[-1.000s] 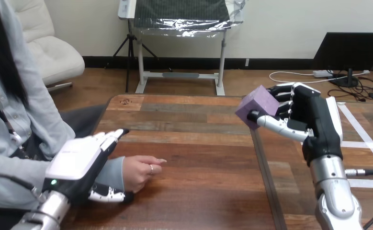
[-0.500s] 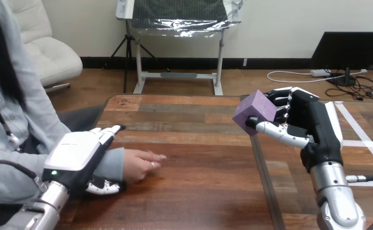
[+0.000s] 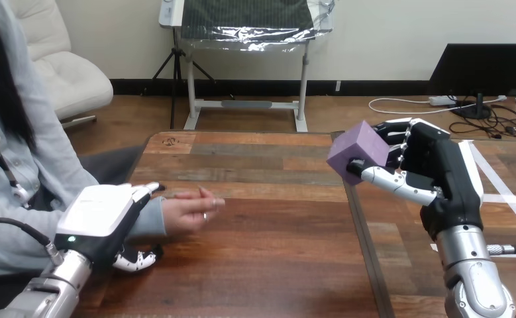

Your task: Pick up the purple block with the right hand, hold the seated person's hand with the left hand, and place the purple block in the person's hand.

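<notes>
While you watch from the head view, note that the right hand [image 3: 440, 165] is clamped on the purple block [image 3: 362, 147]: its thumb [image 3: 394, 181] presses across the block's lower front face and its fingers [image 3: 391, 132] wrap the far side. The block hangs tilted, clear of the wooden table [image 3: 268, 265], above the dark seam [image 3: 367, 252] that runs front to back through the tabletop's right part (nothing but that hand touches it).

At the view's left, the left hand [image 3: 99, 218] shows you its white back and lies against the person's wrist [image 3: 150, 218], on the side nearer you. You cannot tell whether it grips that wrist or merely rests beside it. The person's hand [image 3: 190, 211] reaches out past it toward the table's middle, set on edge and low over the wood; whether it touches the table is unclear. You can see that the block and the person's hand are well apart, with bare tabletop between them, and that the block is the higher of the two.
</notes>
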Robot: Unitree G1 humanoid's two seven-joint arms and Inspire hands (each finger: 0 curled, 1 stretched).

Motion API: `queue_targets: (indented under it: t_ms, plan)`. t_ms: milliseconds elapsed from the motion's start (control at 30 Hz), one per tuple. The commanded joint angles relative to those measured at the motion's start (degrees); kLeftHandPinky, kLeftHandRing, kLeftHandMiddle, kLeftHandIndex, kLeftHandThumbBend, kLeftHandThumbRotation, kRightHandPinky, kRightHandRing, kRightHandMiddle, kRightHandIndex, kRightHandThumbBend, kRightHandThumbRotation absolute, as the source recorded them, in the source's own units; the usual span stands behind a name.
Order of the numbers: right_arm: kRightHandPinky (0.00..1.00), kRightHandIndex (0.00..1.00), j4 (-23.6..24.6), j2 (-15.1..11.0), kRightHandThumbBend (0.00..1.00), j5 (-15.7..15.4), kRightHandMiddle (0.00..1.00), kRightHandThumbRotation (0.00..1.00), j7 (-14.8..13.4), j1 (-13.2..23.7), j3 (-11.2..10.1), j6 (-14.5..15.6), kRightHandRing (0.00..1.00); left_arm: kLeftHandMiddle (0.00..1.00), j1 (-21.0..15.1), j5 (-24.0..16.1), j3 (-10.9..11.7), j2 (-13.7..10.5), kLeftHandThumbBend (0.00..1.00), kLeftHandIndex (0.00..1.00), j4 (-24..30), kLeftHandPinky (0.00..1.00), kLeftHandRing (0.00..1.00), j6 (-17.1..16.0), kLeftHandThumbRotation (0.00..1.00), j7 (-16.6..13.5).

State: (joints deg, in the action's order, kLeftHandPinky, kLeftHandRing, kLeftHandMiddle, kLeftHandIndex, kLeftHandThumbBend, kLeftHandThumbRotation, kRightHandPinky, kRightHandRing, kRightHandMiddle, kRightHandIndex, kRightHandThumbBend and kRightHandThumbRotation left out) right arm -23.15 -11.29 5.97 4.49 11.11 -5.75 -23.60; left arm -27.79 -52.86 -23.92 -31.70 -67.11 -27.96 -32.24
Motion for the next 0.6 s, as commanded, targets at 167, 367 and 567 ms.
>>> queue_targets:
  t_ms: [167, 367, 567]
  plan:
    - [0.30, 0.47, 5.84, 0.28, 0.73, 0.98, 0.44, 0.00, 0.72, 1.52, -0.91, 0.67, 0.36, 0.74, -2.03, 0.40, -2.66, -1.66, 1.00, 0.76, -0.39, 0.69, 0.73, 0.17, 0.24, 0.94]
    - [0.30, 0.47, 5.83, 0.48, 0.72, 1.03, 0.44, 0.00, 1.10, 1.32, -0.75, 0.23, 0.36, 0.64, -2.10, 0.98, -2.88, -1.78, 0.99, 0.66, 0.66, 0.55, 0.60, 0.85, 0.19, 2.78]
    - [0.31, 0.47, 6.46, 0.83, 0.71, 0.87, 0.44, 0.00, 1.04, 0.95, -0.50, 0.91, 0.37, 0.54, -1.99, 1.23, -2.94, -1.77, 0.95, 0.57, 0.75, 0.46, 0.49, 0.68, 0.11, 3.05]
